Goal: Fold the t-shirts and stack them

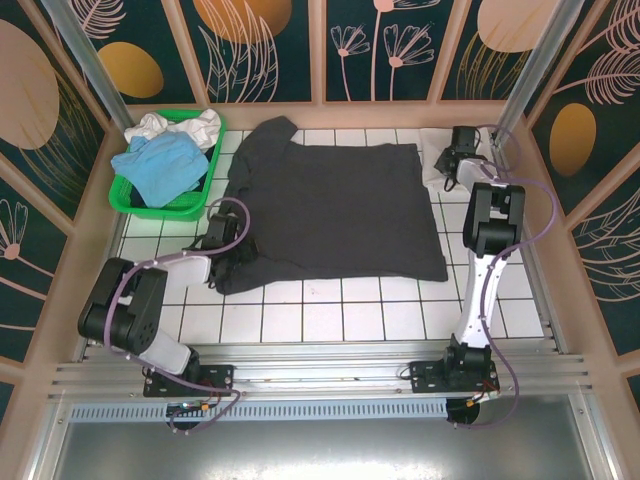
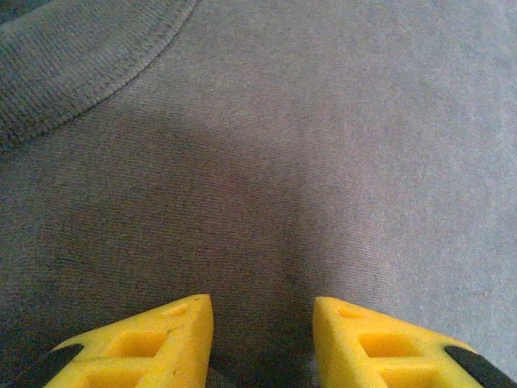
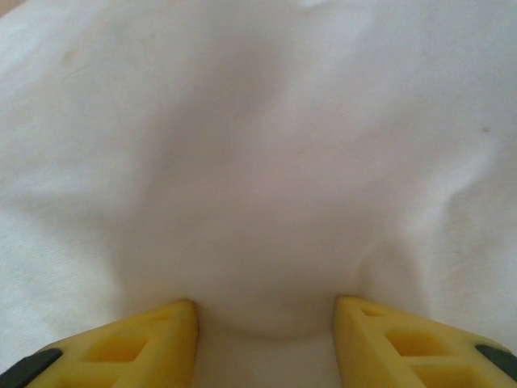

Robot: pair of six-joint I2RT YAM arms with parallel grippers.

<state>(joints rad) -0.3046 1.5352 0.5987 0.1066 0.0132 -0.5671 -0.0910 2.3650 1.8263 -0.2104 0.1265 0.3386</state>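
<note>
a big black shirt (image 1: 335, 210) lies spread out flat in the middle of the white tiled bench (image 1: 330, 320). one sleeve sticks out at its far left corner.

the left arm (image 1: 140, 300) bends in to the near left edge of the black shirt. the left jaws are down on the cloth there. in the left wrist view we see the two yellow tips apart, with dark cloth under them and between them. the ribbed collar (image 2: 73, 73) curves past at the top left. we cannot tell if the left jaws are pinching the cloth or just resting on it.

a green basket (image 1: 160, 210) sits at the far left corner of the bench, just beside the black shirt. a blue shirt (image 1: 165, 165) is piled in it, with white shirts (image 1: 185, 128) bunched up behind it.

the right arm (image 1: 480, 290) stretches up to the far right corner. a white shirt (image 1: 430, 165) lies there, just past the corner of the black shirt. the right jaws are on it. in the right wrist view the yellow tips are apart and a soft bump of white cloth sits between them. we cannot tell if the right jaws are holding it.
</note>
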